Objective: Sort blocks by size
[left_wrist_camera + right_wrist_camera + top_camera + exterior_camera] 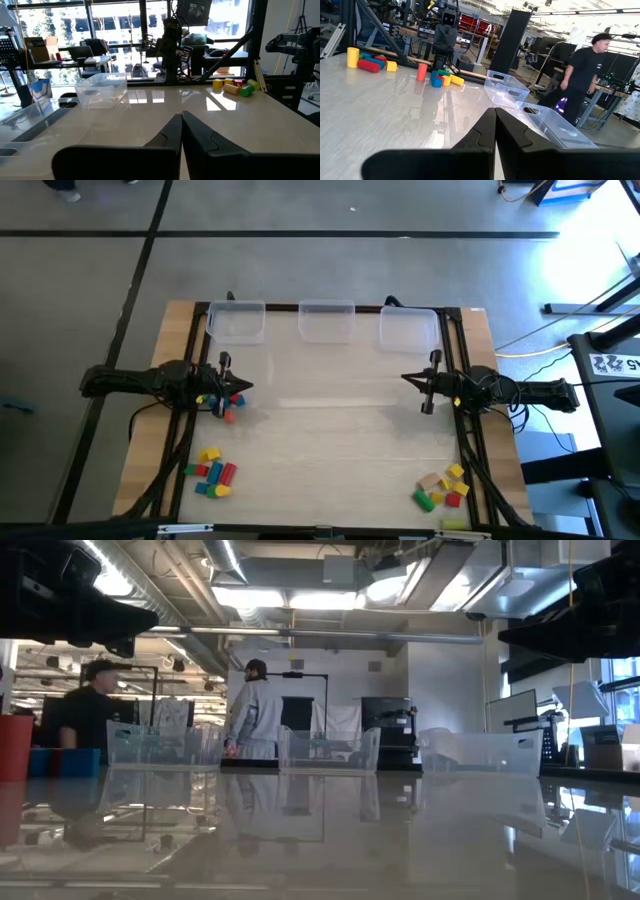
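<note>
The blocks lie in three heaps on the table: one beside my left gripper (226, 402), one near the front left (212, 471) and one near the front right (443, 488). They are red, yellow, green, blue and tan. My left gripper (245, 387) is shut and empty above the table's left side, just past the nearest heap; its fingertips meet in the left wrist view (181, 127). My right gripper (405, 378) is shut and empty above the table's right side, and its fingertips also meet in the right wrist view (495, 122). The two grippers point toward each other.
Three clear plastic bins stand along the far edge: left (236, 321), middle (327, 320), right (408, 328). The wide middle of the table between the arms holds nothing. Two people stand behind the table in the low view (252, 710), and one shows in the right wrist view (584, 70).
</note>
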